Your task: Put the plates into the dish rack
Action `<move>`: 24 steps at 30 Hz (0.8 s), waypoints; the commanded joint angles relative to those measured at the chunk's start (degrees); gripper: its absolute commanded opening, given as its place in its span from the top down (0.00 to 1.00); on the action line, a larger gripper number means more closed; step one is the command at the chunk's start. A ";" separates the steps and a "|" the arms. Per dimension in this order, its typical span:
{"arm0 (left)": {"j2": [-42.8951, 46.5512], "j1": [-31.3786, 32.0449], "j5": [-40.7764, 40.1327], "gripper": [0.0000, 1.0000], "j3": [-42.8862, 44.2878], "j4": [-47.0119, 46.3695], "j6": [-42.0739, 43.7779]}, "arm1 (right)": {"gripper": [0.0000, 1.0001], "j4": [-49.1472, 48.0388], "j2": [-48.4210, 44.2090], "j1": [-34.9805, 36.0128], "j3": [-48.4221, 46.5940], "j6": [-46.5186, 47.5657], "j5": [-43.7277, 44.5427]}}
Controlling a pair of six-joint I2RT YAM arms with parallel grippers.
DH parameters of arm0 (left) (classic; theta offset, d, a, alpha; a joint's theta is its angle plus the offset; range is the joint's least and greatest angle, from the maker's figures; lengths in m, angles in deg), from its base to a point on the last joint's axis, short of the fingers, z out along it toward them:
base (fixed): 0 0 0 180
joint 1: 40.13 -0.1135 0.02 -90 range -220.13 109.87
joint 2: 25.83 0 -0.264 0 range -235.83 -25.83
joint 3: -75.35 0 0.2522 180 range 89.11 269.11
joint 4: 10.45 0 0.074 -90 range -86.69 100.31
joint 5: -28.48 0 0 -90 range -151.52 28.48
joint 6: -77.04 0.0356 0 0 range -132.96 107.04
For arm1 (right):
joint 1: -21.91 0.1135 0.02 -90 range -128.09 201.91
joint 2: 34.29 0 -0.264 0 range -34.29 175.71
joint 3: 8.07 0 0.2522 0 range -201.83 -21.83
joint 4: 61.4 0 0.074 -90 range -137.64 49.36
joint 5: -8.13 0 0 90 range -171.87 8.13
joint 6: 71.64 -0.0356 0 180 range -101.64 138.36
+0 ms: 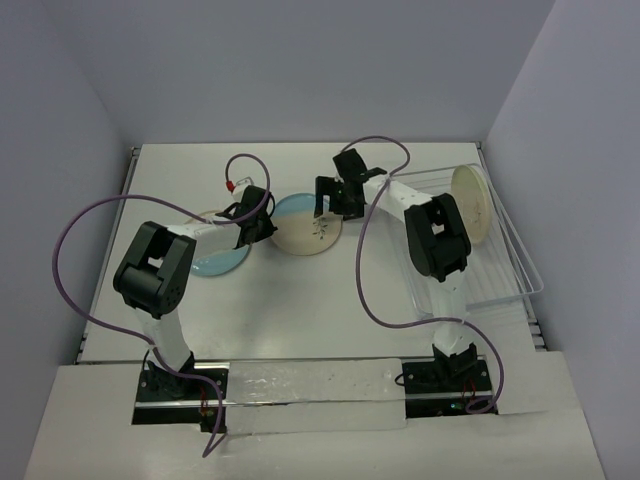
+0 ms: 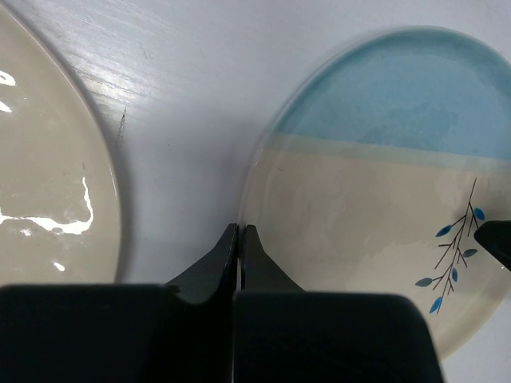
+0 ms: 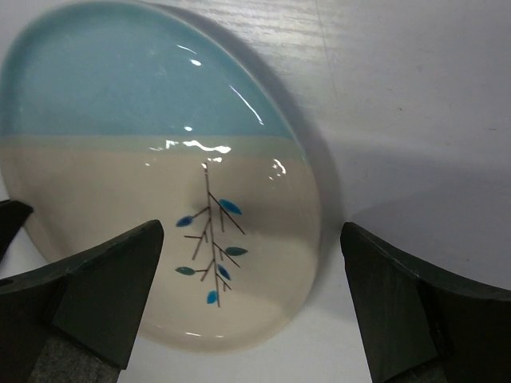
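Cream and light-blue, the round glazed plate lies flat at mid-table, blue half toward the far left, dark sprig on the cream half; the right gripper hangs over it, fingers spread wide, holding nothing; the left gripper, fingers pressed together, points at that plate's rim, contact unclear; a second blue-and-cream plate lies flat just beside it; a third cream plate stands on edge at the far end of the clear plastic dish rack, whose long axis runs near to far along the right side; white wood-grained table; pale grey walls.
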 commanded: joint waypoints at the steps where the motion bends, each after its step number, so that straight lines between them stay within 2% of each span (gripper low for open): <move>1: -1.00 0.22 1.60 1.00 -1.35 1.64 1.18 | 0.01 -0.82 0.32 1.08 0.84 -0.97 -1.05; 12: -1.65 0.22 2.75 1.00 -1.39 0.51 1.53 | 0.01 -2.35 -3.04 1.21 2.77 1.54 -13.80; 17: -0.41 0.61 4.45 1.00 -2.55 -1.10 1.44 | 0.02 -7.79 -11.38 1.04 5.07 2.33 -22.92; 24: 0.26 1.63 5.01 1.00 -3.29 -2.22 1.06 | 0.04 -10.92 -17.84 1.06 7.92 1.32 -23.88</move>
